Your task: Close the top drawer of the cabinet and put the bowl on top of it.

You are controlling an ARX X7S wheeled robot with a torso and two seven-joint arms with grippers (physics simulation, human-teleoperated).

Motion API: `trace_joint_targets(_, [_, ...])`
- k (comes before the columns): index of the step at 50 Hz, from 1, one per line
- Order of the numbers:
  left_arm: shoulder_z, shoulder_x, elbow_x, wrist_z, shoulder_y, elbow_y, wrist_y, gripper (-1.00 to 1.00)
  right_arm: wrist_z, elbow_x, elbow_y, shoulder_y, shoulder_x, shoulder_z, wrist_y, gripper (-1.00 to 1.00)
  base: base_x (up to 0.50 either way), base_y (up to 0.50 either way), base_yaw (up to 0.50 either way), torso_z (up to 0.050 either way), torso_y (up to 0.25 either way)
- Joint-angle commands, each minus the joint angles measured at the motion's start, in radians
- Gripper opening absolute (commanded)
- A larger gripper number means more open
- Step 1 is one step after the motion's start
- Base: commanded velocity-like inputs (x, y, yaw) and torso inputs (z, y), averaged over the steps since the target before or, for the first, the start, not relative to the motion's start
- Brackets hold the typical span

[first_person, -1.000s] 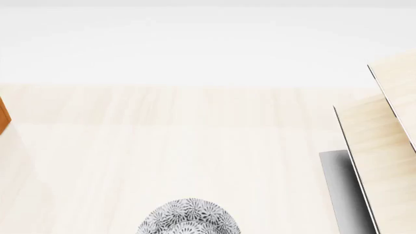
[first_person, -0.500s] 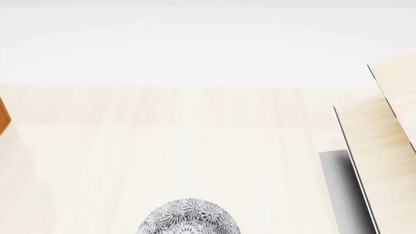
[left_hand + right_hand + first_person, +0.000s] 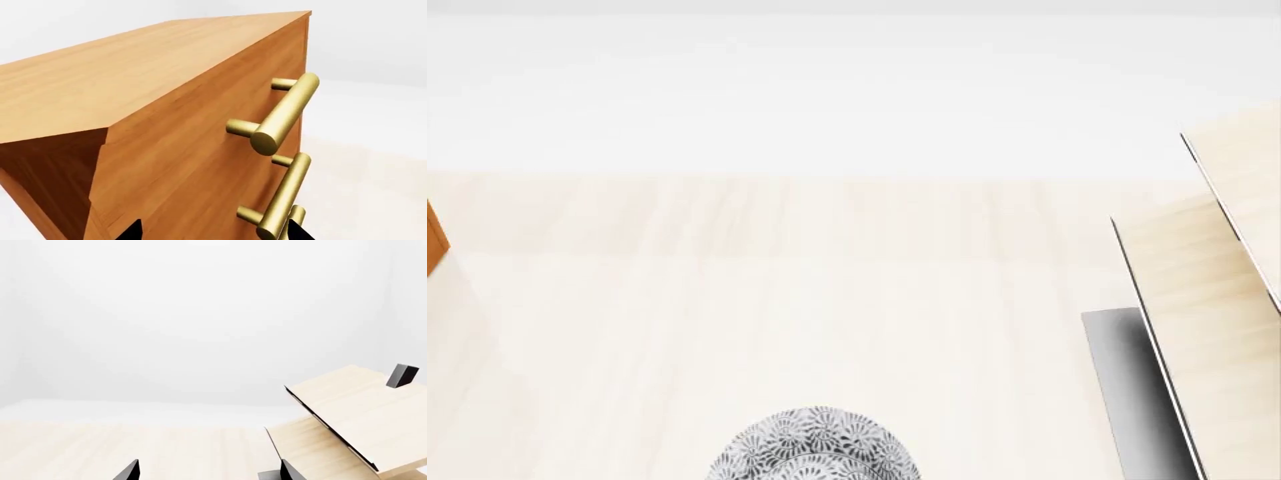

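Top drawer: my left wrist view shows the top drawer [image 3: 200,150] at the cabinet's upper front, its face flush under the cabinet's top, so it looks closed.
Handle: one brass bar handle [image 3: 283,115] sits on that drawer; a like lower handle [image 3: 283,195] is on the drawer front below.
Cabinet: the cabinet [image 3: 133,80] fills my left wrist view; in the head view only an orange sliver of it shows at the left edge.
Bowl: the bowl [image 3: 814,448] rests on the desk [image 3: 827,300] at the near edge of the head view, partly cut off, well apart from the cabinet.
Rack: a pale wood slanted rack [image 3: 1214,300] stands on the right of the desk.
Left gripper: my left gripper [image 3: 213,232] has its two dark fingertips spread, holding nothing, near the lower handle.
Right gripper: my right gripper [image 3: 207,471] is likewise spread and empty, facing the rack.
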Motion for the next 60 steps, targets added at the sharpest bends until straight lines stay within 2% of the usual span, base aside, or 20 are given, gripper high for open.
trace_joint_targets(1, [-0.024, -0.031, 0.013, -0.035, 0.0, -0.022, -0.009, 1.0, 0.004, 0.001, -0.001, -0.001, 0.005, -0.002, -0.002, 1.0, 0.0, 0.01, 0.0, 0.0, 0.0])
trace_joint_targets(13, [-0.022, -0.027, 0.012, -0.034, 0.006, -0.019, 0.0, 1.0, 0.007, -0.001, 0.0, -0.003, 0.01, -0.004, -0.009, 1.0, 0.0, 0.0, 0.0, 0.0, 0.0])
trace_joint_targets(18, [-0.012, -0.025, 0.008, -0.033, 0.027, 0.036, -0.009, 1.0, 0.01, 0.003, 0.001, -0.002, 0.012, -0.002, -0.01, 1.0, 0.0, 0.0, 0.0, 0.0, 0.0])
trace_joint_targets(34, [-0.062, 0.002, -0.133, -0.005, 0.16, 0.393, -0.135, 1.0, 0.015, 0.001, 0.006, 0.0, 0.015, -0.01, -0.012, 1.0, 0.0, 0.0, 0.0, 0.0, 0.0])
trace_joint_targets(44, [-0.077, 0.029, -0.178, 0.004, 0.262, 0.542, -0.132, 1.0, 0.02, 0.008, 0.001, -0.001, 0.022, -0.007, -0.014, 1.0, 0.0, 0.0, 0.0, 0.0, 0.0])
trace_joint_targets(45, [-0.116, 0.042, -0.234, 0.014, 0.265, 0.592, -0.167, 1.0, 0.021, 0.003, 0.002, 0.003, 0.02, -0.014, -0.01, 1.0, 0.0, 0.0, 0.0, 0.0, 0.0])
trace_joint_targets(48, [-0.095, 0.027, -0.233, -0.005, 0.287, 0.682, -0.189, 1.0, 0.023, 0.003, -0.003, -0.001, 0.024, -0.013, -0.009, 1.0, 0.0, 0.0, 0.0, 0.0, 0.0])
trace_joint_targets(54, [-0.149, 0.038, -0.281, -0.028, 0.387, 0.858, -0.22, 1.0, 0.026, 0.011, -0.006, -0.013, 0.029, -0.001, -0.02, 1.0, 0.0, 0.0, 0.0, 0.0, 0.0])
trace_joint_targets(60, [-0.155, 0.053, -0.275, -0.044, 0.524, 0.987, -0.187, 1.0, 0.024, 0.004, -0.006, -0.019, 0.033, -0.006, -0.026, 1.0, 0.0, 0.0, 0.0, 0.0, 0.0])
